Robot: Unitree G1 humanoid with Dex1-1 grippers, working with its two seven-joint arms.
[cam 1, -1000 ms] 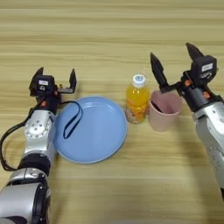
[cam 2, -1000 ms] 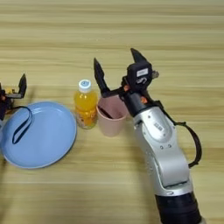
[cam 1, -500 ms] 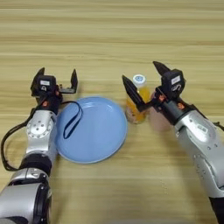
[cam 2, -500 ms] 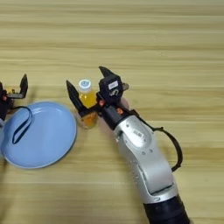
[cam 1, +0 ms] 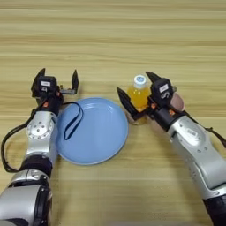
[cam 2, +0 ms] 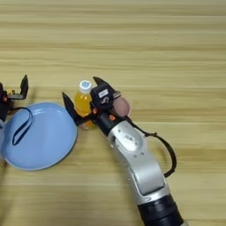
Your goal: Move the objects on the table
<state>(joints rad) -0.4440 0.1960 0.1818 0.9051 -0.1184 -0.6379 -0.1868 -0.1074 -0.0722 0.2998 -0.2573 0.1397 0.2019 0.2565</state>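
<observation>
From the left eye view, the right gripper [cam 1: 137,98] has its two black fingers spread wide, one on each side of the small orange juice bottle [cam 1: 138,95] with the white cap. The bottle stands upright right in the gap, its long axis vertical and crosswise to the fingers; I can't tell whether either finger already touches it. The right arm is plainly the nearer one, so closing on the bottle looks like the next move. Just behind the gripper's wrist, on its far side from the plate, a bit of the pink plastic cup [cam 1: 177,102] peeks out, very close to the arm. To the other side of the gripper lies the round blue plate [cam 1: 99,145], its rim just beside the outer finger and the bottle's foot; a sideways carry could catch it. The left gripper [cam 1: 58,82] hovers idle beyond the plate's far rim, fingers wide and holding nothing, with a black wrist loop [cam 1: 72,121] trailing from under it onto the plate. All of it sits on the light wooden table [cam 1: 114,39].

From the right eye view, the same holds: the bottle [cam 2: 83,102] stands between the parted fingers of the right gripper [cam 2: 82,102], with the cup [cam 2: 121,106] tucked against the wrist and the plate [cam 2: 42,145] just past the outer finger.
</observation>
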